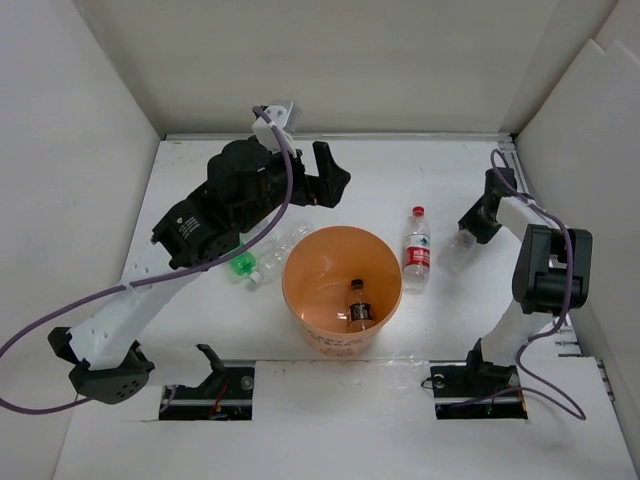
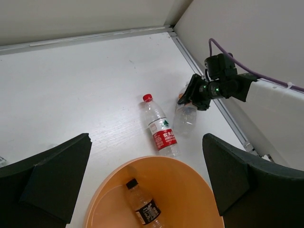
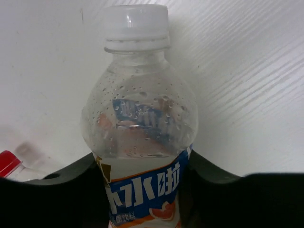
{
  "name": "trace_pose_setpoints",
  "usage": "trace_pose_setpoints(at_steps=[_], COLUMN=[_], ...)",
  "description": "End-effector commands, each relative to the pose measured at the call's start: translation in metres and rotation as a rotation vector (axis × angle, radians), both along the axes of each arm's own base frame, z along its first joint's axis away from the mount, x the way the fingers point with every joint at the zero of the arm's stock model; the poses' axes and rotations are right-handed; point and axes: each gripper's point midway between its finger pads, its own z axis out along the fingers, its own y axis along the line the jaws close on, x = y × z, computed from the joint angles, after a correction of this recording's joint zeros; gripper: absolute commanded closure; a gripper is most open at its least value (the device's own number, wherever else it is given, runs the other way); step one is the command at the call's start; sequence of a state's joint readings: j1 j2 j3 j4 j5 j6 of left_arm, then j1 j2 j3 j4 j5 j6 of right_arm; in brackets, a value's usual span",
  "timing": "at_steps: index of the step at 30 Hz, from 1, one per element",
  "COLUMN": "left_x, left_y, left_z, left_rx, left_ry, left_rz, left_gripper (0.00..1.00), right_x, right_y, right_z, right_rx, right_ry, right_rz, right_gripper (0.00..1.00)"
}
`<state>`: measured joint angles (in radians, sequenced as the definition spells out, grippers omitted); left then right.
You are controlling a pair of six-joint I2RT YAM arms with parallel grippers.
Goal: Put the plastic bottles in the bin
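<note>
White-walled enclosure [image 1: 350,60], white grained surface [image 1: 450,170]: orange bin [image 1: 315,265] centre; left pincer [image 2: 146,137] spread open; right pincer [image 3: 142,190] clamped on white-capped bottle [image 3: 140,118].

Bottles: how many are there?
6: black-capped bottle in the bin; red-capped bottle beside it; white-capped bottle in the right gripper; three bottles left of the bin, part-hidden under the left arm.

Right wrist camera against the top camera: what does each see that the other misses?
Only the right wrist: the blue label and inner droplets on the white-capped bottle. Only the top: the orange bin, a black-capped bottle inside it, the green bottle. Both: that white-capped bottle between the fingers of the right gripper, and the red-capped bottle nearby.
</note>
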<state>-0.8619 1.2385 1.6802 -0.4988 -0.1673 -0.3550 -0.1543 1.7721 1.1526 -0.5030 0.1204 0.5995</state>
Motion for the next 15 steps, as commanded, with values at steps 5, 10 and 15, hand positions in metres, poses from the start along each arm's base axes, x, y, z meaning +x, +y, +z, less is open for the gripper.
trace_pose_setpoints(at_steps=[5,10,15], left_x=[-0.001,-0.012,-0.026], left_y=[-0.036,-0.087,-0.113], left_z=[0.026,0.031,0.031], left_rx=[-0.013,-0.029,-0.075], left_ry=[-0.047,-0.033,-0.052], left_rz=[-0.157,-0.403,-0.569], left_gripper=[0.00,0.00,0.00], right_x=[0.025,0.030,-0.008], right_y=[-0.006,0.051,0.121], right_z=[0.092,0.235,0.375], right_rx=[-0.026,0.123,0.178], right_ry=[-0.231,-0.645,-0.982], right_rz=[-0.007,0.246,0.560], right_gripper=[1.00,1.00,1.00])
